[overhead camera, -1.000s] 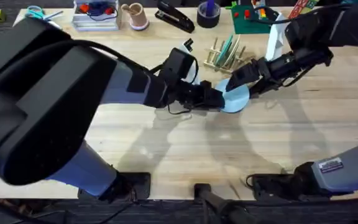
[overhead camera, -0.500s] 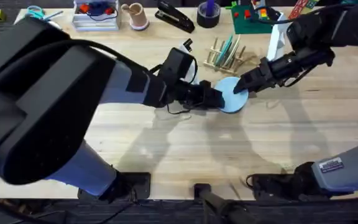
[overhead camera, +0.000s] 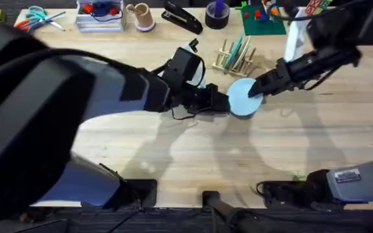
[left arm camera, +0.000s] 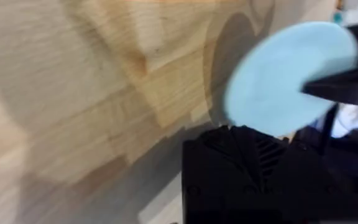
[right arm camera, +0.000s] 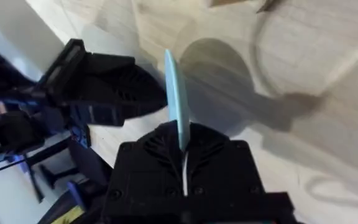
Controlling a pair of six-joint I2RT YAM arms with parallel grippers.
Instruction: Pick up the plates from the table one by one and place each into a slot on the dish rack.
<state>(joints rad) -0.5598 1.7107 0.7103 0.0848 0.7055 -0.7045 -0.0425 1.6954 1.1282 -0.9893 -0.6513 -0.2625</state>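
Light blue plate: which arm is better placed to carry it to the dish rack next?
Right, probably. The right gripper clamps the light blue plate edge-on, nearer the dish rack; the left gripper also touches it.

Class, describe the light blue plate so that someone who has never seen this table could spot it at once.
Start at the wooden dish rack near the table's far edge, which already holds a teal plate. Just in front of it, two black hands meet. Gripped between the left hand and right hand is the light blue plate, the only plate off the rack.
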